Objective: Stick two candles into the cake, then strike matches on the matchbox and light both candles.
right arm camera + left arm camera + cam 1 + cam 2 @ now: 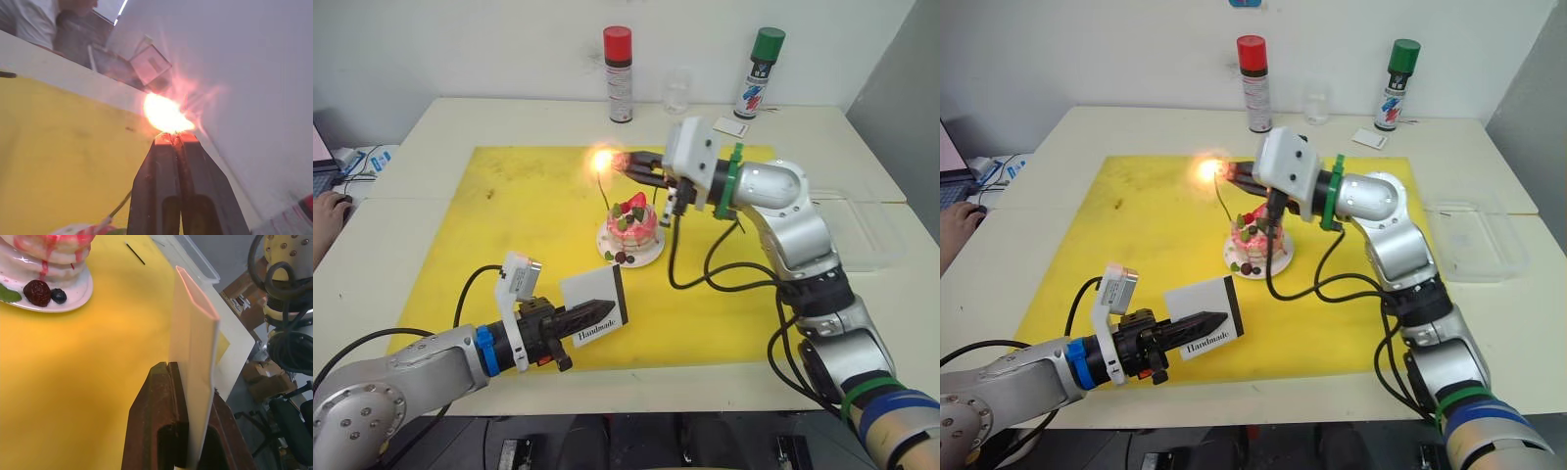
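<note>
Matchbox (595, 305), held upright in the closed left end effector (592, 315) near the yellow mat's (509, 225) front edge, stands apart from the cake (631, 227) at centre, where the closed right end effector (628, 166) holds a flaming match at a candle (603, 193) tip.

Even bright room light; flame (166, 115) glare blooms, washing out its surroundings.
</note>
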